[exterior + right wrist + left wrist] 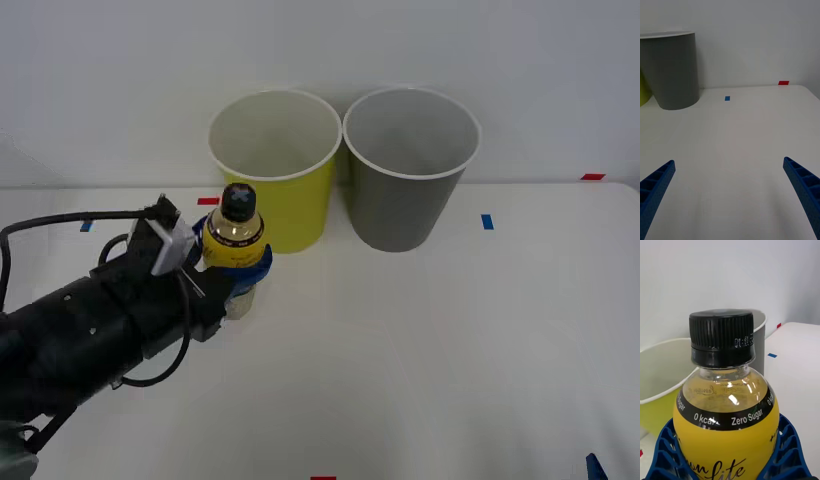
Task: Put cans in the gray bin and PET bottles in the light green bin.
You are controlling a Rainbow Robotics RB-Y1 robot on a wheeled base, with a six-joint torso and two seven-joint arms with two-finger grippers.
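Observation:
My left gripper (238, 268) is shut on the PET bottle (234, 238), a small clear bottle with a yellow label and black cap, held upright above the table just in front of the light green bin (274, 170). The left wrist view has the PET bottle (726, 405) close up between the blue fingers (788, 450), with the light green bin (658, 390) behind it. The gray bin (410, 168) stands right beside the green one; the gray bin (672, 71) is far from my right gripper (730, 195), which hangs open over bare table.
Both bins stand at the back of the white table (420, 350), against a white wall. Small blue tape (487, 221) and red tape (592, 177) marks lie on the table. The tip of a right finger (595, 466) shows at the front right corner.

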